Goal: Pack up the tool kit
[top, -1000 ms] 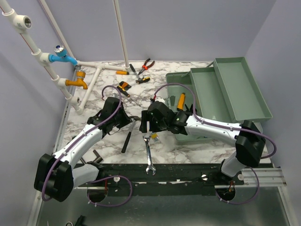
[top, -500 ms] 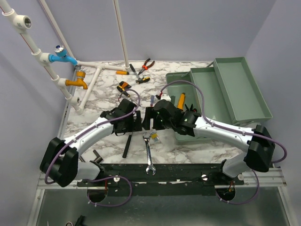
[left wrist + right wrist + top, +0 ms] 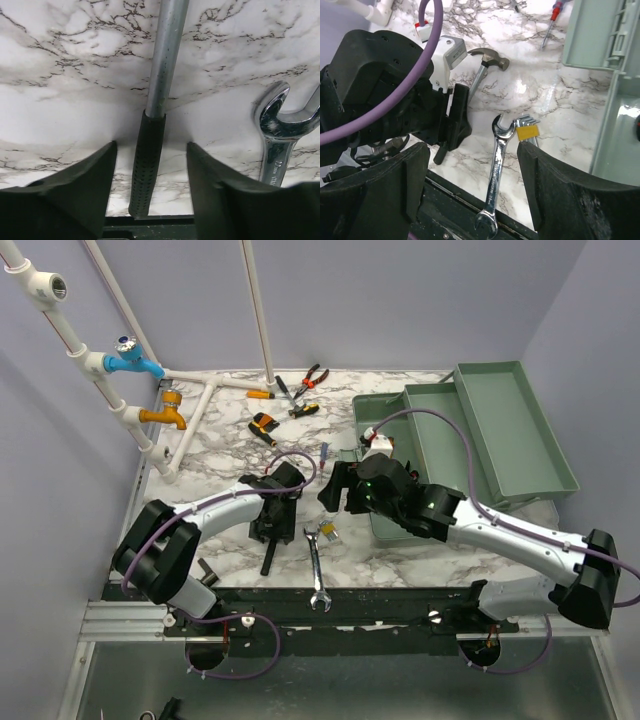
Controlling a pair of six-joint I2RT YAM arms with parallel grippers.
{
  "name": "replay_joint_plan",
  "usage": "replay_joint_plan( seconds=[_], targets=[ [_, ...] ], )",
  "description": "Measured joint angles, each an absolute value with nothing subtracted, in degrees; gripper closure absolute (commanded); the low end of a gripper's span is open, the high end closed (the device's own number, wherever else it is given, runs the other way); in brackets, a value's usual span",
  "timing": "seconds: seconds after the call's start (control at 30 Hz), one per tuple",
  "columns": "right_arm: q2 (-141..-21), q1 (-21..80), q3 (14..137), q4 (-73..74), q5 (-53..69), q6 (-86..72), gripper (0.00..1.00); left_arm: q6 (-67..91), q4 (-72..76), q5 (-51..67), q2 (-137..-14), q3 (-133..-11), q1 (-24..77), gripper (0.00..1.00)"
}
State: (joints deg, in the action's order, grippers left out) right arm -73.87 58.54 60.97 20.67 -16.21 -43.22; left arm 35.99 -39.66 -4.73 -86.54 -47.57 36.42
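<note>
The grey-green toolbox [image 3: 435, 425] stands open at the right, its lid [image 3: 515, 420] folded back. A hammer [image 3: 162, 65] with a black grip lies on the marble, its head [image 3: 490, 59] pointing away. My left gripper [image 3: 272, 528] is low over the grip; in the left wrist view the left gripper [image 3: 151, 145] is open, with a finger on each side of the handle and a gap at both. My right gripper [image 3: 333, 495] hangs open beside it, and the right wrist view shows the right gripper [image 3: 472, 147] empty above a steel wrench [image 3: 496, 170].
Hex keys [image 3: 327, 531] with a yellow tag lie by the wrench [image 3: 316, 568]. Pliers [image 3: 312, 377] and orange-handled screwdrivers [image 3: 262, 423] lie at the back. White pipes with a blue tap [image 3: 130, 360] line the left wall. The table's front edge [image 3: 330, 595] is close.
The left gripper has moved towards the front edge, opened, and come down astride the hammer handle. The right arm has stretched out to the right, its gripper shifting slightly back.
</note>
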Motion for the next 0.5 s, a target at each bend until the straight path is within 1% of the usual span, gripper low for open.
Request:
replay_joint_plan(
  seconds=[0.03,0.17,0.23,0.27,0.3,0.33,0.37,0.5],
  targets=[
    [-72.84,58.54,60.45,20.64,-16.71,-43.13,0.22,36.03,-39.94,-4.93,-86.63,-47.57,36.47,0.52],
    [-70.24,58.54,59.24,20.67,-18.04,-42.81,0.22,36.53,-40.27,-5.32,-86.65,-47.62,36.88,0.54],
    [-69.38,58.54,59.00,20.67,-18.63,-42.59,0.22,36.69,-40.49,-5.63,-86.83,-47.72,37.39,0.58],
    [-69.01,58.54,58.89,20.67,-18.72,-42.57,0.22,36.69,-40.86,-5.85,-87.18,-48.07,37.65,0.63],
    [-68.64,58.54,58.72,20.62,-18.81,-42.59,0.22,36.69,-41.34,-6.09,-87.74,-48.60,37.91,0.72],
    [-68.25,58.54,58.48,20.60,-18.81,-42.59,0.22,36.77,-42.22,-6.46,-88.75,-49.65,38.24,0.95],
    [-67.90,58.54,58.19,20.56,-18.81,-42.61,0.23,36.77,-42.70,-6.52,-89.56,-50.43,38.63,1.00],
    [-65.36,58.54,55.81,20.40,-18.81,-42.70,0.23,37.60,-45.19,-8.25,-92.58,-53.56,40.64,1.00]
  ],
)
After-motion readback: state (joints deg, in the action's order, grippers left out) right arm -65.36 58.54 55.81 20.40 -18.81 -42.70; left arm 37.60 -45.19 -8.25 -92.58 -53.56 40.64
